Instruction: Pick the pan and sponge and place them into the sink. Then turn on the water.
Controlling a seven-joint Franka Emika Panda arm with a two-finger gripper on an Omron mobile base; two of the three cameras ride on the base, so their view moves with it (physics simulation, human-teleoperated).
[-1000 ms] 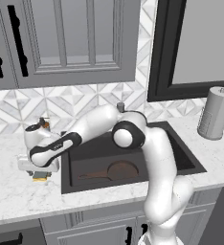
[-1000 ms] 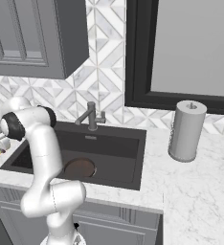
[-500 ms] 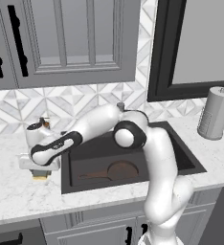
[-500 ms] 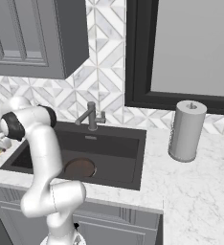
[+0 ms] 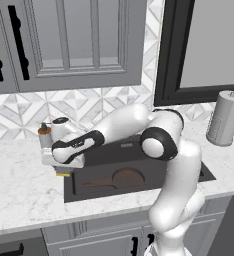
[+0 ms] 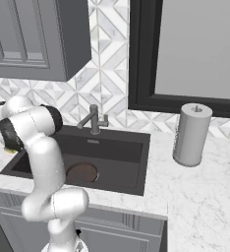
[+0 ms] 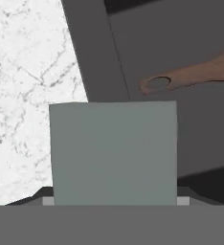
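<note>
Marble bench [image 5: 24,185], grey cabinets [image 5: 64,45], tiled backsplash. Pan [image 5: 124,178] lies in sink [image 5: 89,187]. Hand [image 5: 63,167] at sink's left rim, apparently clamped on sponge [image 7: 114,153].

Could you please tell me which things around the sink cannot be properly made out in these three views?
- Gripper: left base view, the white hand covers its fingers.
- Sponge: hand view, its lower part is cut off, though contact with the fingertips is visible on both sides.
- Pan: right base view, partly behind the arm.
- Faucet: no stream can be made out.
</note>
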